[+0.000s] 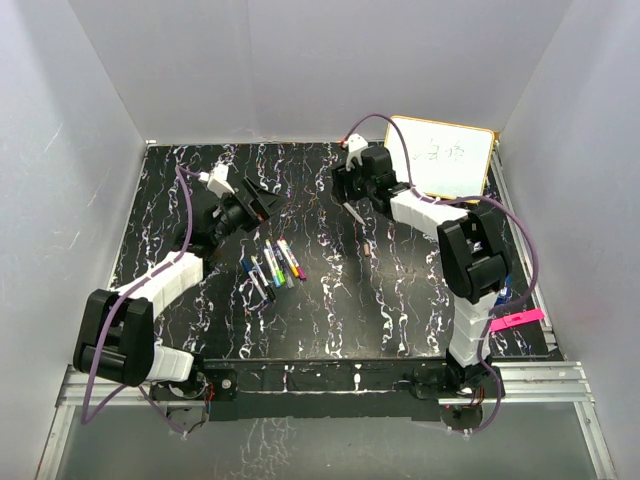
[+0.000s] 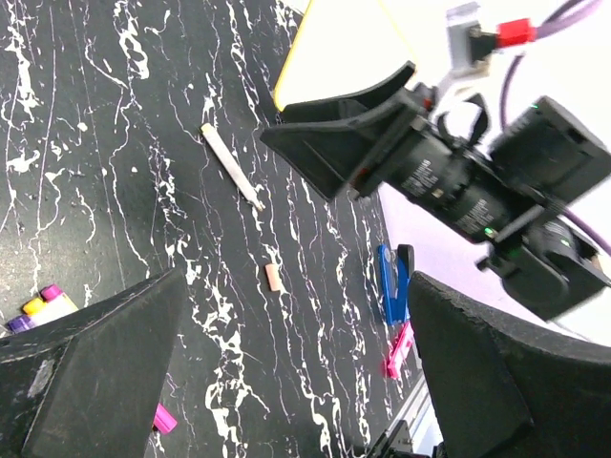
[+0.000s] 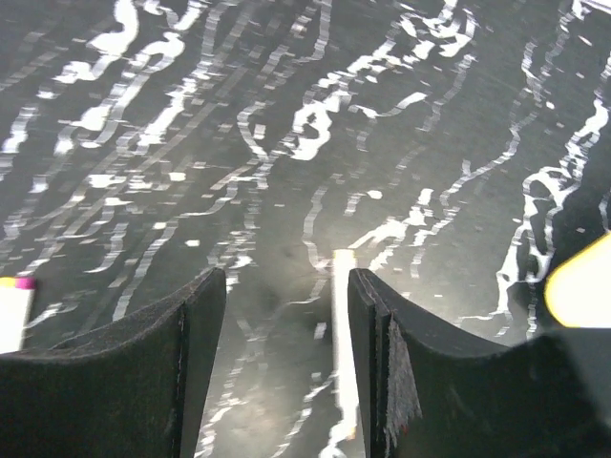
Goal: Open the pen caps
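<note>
Left gripper (image 2: 296, 286): my jaws wide apart, poised beside the white-barrelled marker pens (image 1: 272, 265) with coloured plastic caps (image 2: 43, 301), clustered left of the black marbled table's (image 1: 380, 290) centre. Right gripper (image 3: 286, 281): jaws parted astride one bare white pen barrel (image 3: 341, 334), seemingly set aside toward the far edge.

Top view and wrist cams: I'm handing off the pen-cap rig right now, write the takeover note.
Left gripper: open, empty, near the pens.
Right gripper: open, empty, above one white pen lying on the table.
Where: the pens lie bunched left of centre, still capped.
Done: the white pen looks uncapped; a small orange cap lies loose near it.
Left to do: uncap the bunch.
</note>
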Tool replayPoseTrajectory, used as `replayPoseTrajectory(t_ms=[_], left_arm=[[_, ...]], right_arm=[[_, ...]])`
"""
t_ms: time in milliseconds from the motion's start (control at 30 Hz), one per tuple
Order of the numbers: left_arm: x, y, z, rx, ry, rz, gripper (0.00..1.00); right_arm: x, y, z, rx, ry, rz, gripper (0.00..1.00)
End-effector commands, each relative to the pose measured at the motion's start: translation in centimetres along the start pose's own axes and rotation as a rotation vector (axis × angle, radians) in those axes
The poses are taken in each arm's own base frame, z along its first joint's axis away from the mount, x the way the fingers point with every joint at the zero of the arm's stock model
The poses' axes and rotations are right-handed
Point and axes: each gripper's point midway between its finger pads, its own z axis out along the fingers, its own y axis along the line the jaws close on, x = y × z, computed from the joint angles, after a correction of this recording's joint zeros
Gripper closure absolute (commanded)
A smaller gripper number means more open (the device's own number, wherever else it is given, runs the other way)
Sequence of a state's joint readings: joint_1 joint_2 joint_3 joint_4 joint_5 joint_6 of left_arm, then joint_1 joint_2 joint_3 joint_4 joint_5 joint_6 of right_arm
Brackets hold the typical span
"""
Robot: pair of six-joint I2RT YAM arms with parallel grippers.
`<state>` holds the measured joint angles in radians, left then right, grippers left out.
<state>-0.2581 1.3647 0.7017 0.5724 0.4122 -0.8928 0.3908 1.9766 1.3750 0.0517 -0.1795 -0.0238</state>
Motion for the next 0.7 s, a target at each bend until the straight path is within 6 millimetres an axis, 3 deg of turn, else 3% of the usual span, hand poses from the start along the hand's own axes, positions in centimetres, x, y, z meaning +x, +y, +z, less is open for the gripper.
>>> replayPoseTrajectory(t_ms=[0,133,267,433,667], left_arm=[[-1.4,-0.5,-0.4,0.011,-0.014,-0.008,0.01],[-3.0,2.6,-1.9,-0.132,-0.067,-0.017,0.01],[-4.0,3.8,-3.8,-0.246,-0.119,0.024,0.01],[-4.6,4.1,-5.3,-0.297,-0.155,0.052,0.01],[-4.1,4.7,-5.4,-0.308,-0.143,0.054,0.01]], right_arm=[[-2.1,7.5,-2.6,-0.094,0.013,-0.009,0.49],[0.3,12.1,-3.8,-0.115,0.076,-0.014,0.53],[2.2,15.3,-5.0,-0.141,0.111,-0.010,0.55],[4.4,17.6,-6.4,-0.155,0.168,-0.040,0.55],[7.3,19.4,-7.6,-0.187,0.243,-0.045,0.55]])
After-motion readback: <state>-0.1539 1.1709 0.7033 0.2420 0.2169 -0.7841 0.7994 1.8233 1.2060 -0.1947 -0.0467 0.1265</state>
